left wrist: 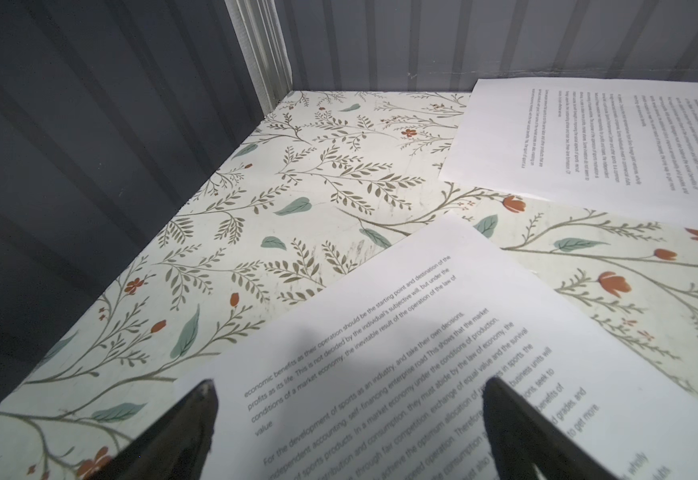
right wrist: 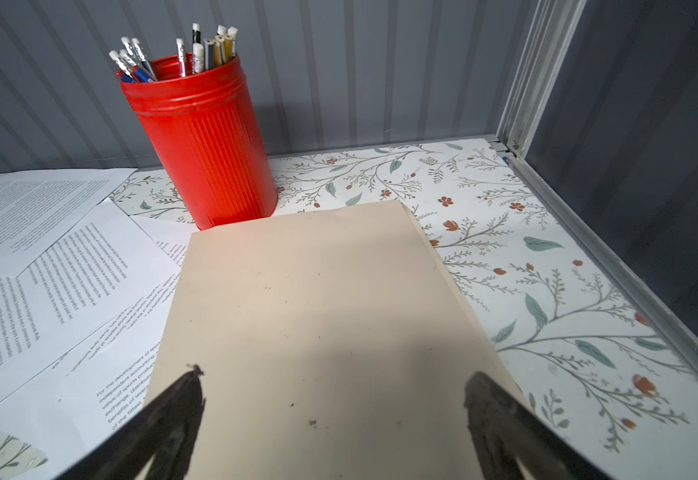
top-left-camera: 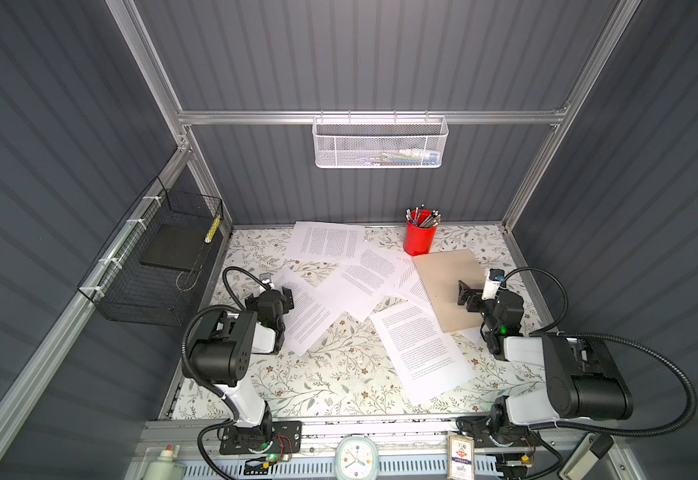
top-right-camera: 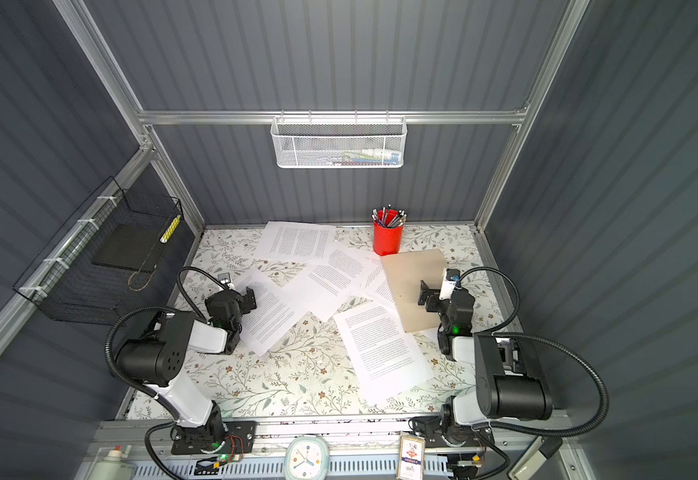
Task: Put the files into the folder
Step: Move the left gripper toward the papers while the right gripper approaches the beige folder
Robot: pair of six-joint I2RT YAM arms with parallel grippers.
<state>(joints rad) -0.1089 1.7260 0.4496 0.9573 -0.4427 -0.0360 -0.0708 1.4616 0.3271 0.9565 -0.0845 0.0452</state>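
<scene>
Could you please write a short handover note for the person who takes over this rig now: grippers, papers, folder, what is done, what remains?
Left gripper: open, empty, over the leftmost sheet.
Right gripper: open, empty, over the folder.
Files: scattered loose on the table; some edges lie under the folder.
The folder: closed, flat, beside the red pencil cup.
Done: nothing visibly.
To do: open the folder, gather all sheets, put them in.

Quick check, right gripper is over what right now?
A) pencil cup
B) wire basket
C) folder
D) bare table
C: the open right gripper hangs over the closed folder, whose tan cover fills the right wrist view; the cup stands beyond the folder's far corner.
</scene>
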